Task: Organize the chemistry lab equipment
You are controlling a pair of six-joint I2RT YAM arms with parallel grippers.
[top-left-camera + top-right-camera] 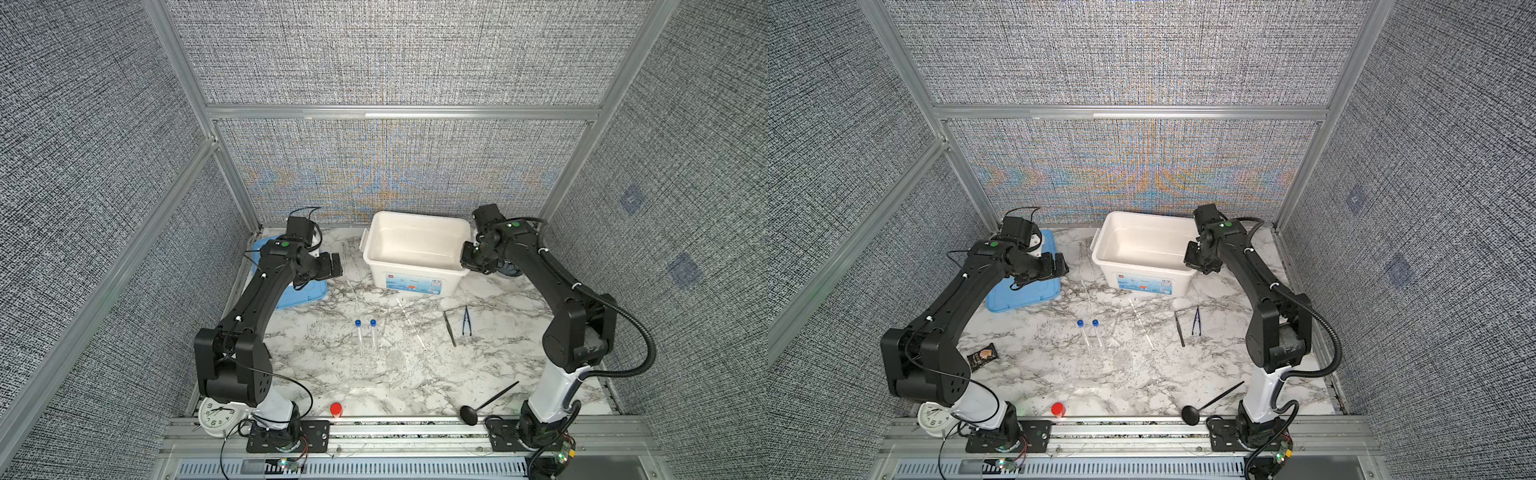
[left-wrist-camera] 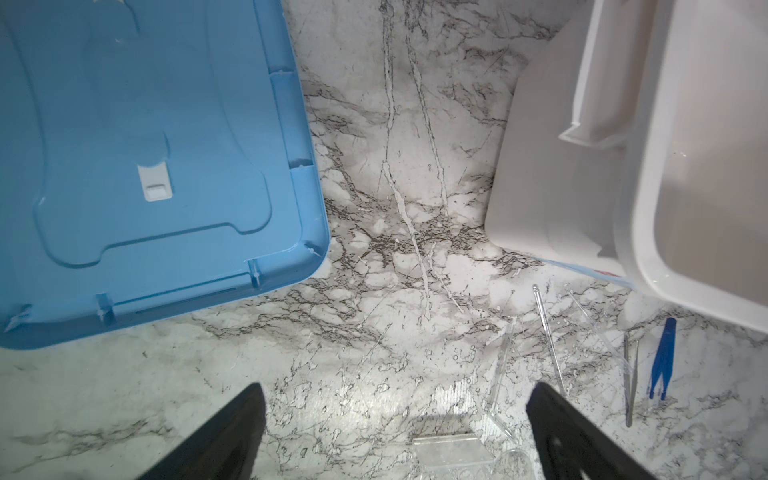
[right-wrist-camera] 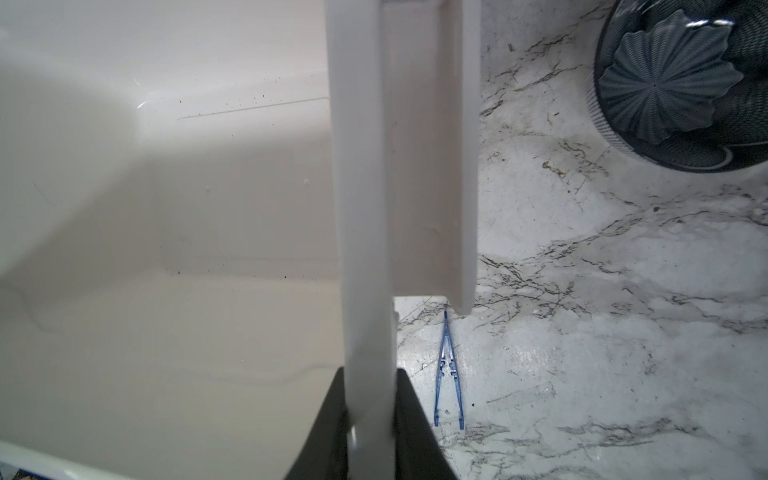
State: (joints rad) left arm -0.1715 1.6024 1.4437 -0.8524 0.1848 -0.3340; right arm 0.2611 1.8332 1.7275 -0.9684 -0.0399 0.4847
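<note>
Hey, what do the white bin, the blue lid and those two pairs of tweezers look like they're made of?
White bin: moulded plastic, smooth, slightly glossy; highlights on its walls. Blue lid: plastic too, with moulded ribs and clips. Silver tweezers: probably metal, grey sheen. Blue forceps: likely translucent plastic, judging by colour.

Bright even light, soft shadows

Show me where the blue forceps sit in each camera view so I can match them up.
Top view: forceps right of centre, just right of the tweezers, below the bin.
Top view: forceps in the same place, right of the tweezers.
Left wrist: forceps beside the tweezers, off the bin's corner.
Right wrist: forceps lying just outside the bin's rim.
Shared landmark: the white bin.
</note>
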